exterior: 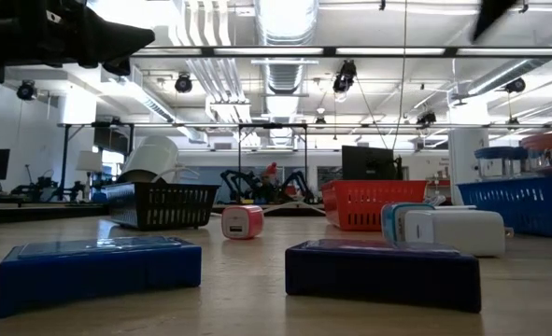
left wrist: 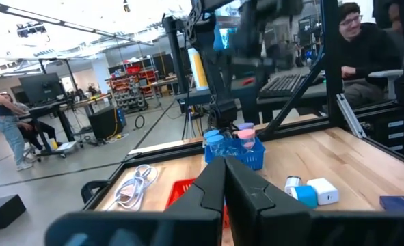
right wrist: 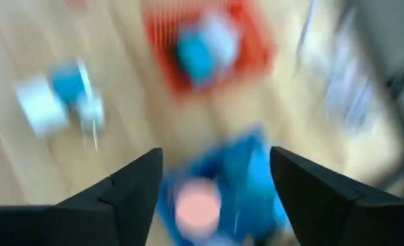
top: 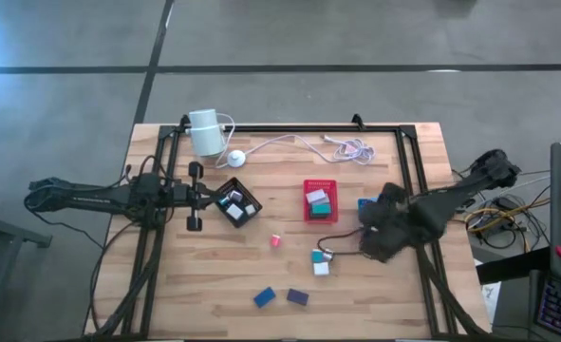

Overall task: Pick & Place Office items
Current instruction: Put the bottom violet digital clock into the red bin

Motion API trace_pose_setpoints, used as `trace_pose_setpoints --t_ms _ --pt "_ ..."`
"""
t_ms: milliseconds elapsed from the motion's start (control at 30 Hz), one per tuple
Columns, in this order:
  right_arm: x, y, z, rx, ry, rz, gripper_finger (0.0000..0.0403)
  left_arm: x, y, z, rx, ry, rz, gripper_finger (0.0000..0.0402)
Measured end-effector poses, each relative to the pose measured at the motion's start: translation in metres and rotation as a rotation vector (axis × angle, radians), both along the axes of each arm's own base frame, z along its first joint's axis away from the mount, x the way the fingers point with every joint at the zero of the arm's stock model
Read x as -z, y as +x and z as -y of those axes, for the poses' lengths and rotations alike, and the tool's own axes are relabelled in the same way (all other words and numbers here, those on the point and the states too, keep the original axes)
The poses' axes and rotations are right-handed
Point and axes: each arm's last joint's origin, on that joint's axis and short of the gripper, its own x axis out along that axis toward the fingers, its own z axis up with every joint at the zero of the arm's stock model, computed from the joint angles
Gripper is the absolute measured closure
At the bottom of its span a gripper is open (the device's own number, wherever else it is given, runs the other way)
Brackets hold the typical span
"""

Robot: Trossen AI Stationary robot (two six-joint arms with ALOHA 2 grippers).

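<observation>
Trays: three small square ones, black (top: 237, 205), red (top: 321, 200), blue (top: 365, 205). Black tray lies just ahead of the left gripper (top: 196, 196), whose jaws are pressed shut, empty. Blue tray with a pink piece (right wrist: 197, 206) sits between the widely parted jaws of the right gripper (right wrist: 215, 178), nothing gripped.

Loose office items on the wooden table (top: 166, 294): one pink block (top: 275, 241), one group of a teal, a white and a small silver-white piece (top: 320, 262), one blue block (top: 265, 297), one dark purple block (top: 297, 297), all beyond either gripper's jaws.

Other: one white cylinder (top: 204, 132) with cable (top: 289, 142).
</observation>
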Motion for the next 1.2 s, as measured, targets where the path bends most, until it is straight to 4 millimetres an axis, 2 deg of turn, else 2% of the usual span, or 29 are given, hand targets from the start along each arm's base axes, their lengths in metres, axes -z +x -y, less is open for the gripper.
trace_pose_setpoints --t_ms 67,200,367,467,567,700,867,1200 --pt "-0.019 -0.008 -0.007 -0.049 -0.084 0.201 0.0154 0.0 0.0 0.0 -0.001 0.01 0.0 0.0388" --pt "-0.048 -0.031 -0.02 -0.185 -0.141 0.547 0.0204 0.0 0.0 0.0 -0.006 0.029 0.001 0.0388" --pt "-0.057 -0.056 -0.017 -0.353 -0.073 0.825 0.029 -0.001 -0.001 0.0 -0.01 0.032 0.005 0.0397" --pt "-0.046 -0.059 -0.007 -0.444 -0.023 0.952 0.0343 -0.004 -0.002 -0.001 -0.014 0.031 0.009 0.0397" --pt "-0.024 -0.053 0.009 -0.522 0.015 1.025 0.0385 -0.005 -0.002 -0.001 -0.015 0.025 0.001 0.0397" --pt "0.003 -0.048 0.037 -0.539 0.057 1.019 0.039 -0.003 -0.003 -0.001 -0.014 0.025 -0.017 0.0399" --pt "0.021 -0.065 0.066 -0.498 0.07 1.09 0.039 0.0 -0.003 -0.001 -0.014 0.025 -0.047 0.0399" --pt "0.052 -0.101 0.081 -0.503 0.037 1.251 0.039 0.004 -0.007 -0.004 -0.032 0.007 -0.088 0.04"
